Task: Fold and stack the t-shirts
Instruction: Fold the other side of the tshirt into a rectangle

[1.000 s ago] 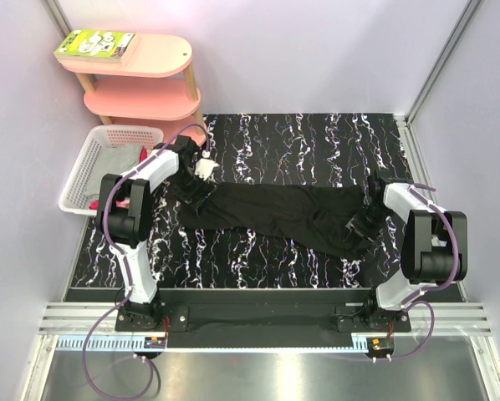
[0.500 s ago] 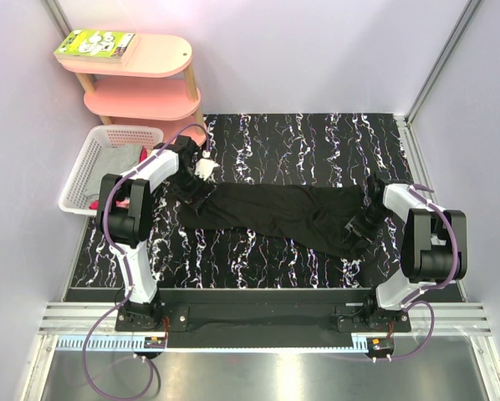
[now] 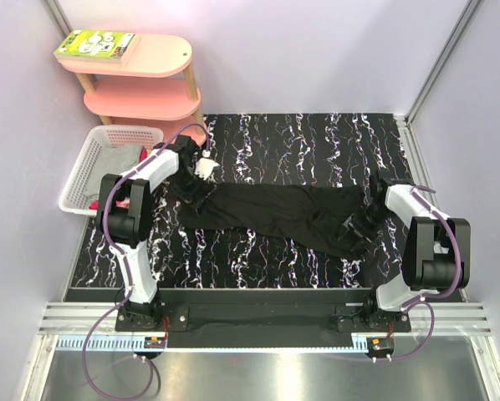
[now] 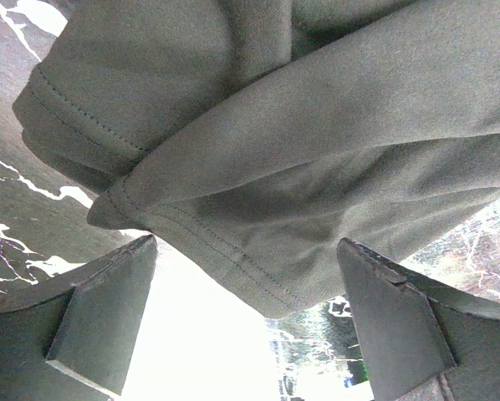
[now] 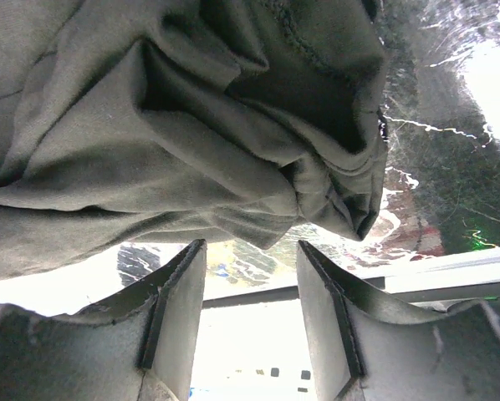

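Right claw (image 5: pixel 250 247) opened wider at black t-shirt (image 3: pixel 275 210)

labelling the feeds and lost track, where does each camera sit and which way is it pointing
top external: fixed above the near edge, looking down on the black white-veined table; left arm and right arm whole, bases at the bottom.
left wrist: on the left arm, looking past the open left pincer at a hemmed edge of the black cloth t-shirt.
right wrist: on the right arm, looking past the right pincer at that shirt's bunched end.
shared: all three views see that shirt.
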Available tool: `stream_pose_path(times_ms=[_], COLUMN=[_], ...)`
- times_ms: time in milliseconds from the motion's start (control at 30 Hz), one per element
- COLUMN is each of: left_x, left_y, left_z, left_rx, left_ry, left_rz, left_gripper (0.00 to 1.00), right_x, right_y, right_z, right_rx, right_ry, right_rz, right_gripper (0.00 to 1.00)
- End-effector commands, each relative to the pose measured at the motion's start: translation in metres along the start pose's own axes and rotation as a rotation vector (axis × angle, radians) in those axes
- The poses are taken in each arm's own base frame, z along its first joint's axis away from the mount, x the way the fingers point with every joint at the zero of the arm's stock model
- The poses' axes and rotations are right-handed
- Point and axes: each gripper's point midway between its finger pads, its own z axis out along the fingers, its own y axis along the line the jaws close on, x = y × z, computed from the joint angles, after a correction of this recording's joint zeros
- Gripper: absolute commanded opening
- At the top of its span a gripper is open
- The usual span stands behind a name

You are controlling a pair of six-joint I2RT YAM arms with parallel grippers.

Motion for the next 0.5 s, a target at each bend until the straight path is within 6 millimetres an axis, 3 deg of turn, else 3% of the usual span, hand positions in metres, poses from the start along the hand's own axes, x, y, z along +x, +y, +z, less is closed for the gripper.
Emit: stream_pose_path(times_ms=[0,333,467], left_x=[-0.013,-0.013,-0.014], left_y=[0.004,0.006,0.006], left_z=[-0.017,-0.019,-0.022], left_rx=[-0.016,-0.027,-0.03], left_ry=[-0.058,-0.06,-0.063], left_rz=[0.009,0.012,0.013], left_gripper=[0.95,0.95,0.95], right_x=[0.002,0.001,-0.004], right_y=[0.0,-0.019,-0.017], right_z=[-0.005,0.016,0.018], right_rx=[-0.005,0.071,0.07], right_ry=[0.002,-0.001,-0.016], right_rz=[0.01,0.015,0.016], right_gripper=[0.54,0.52,0.45])
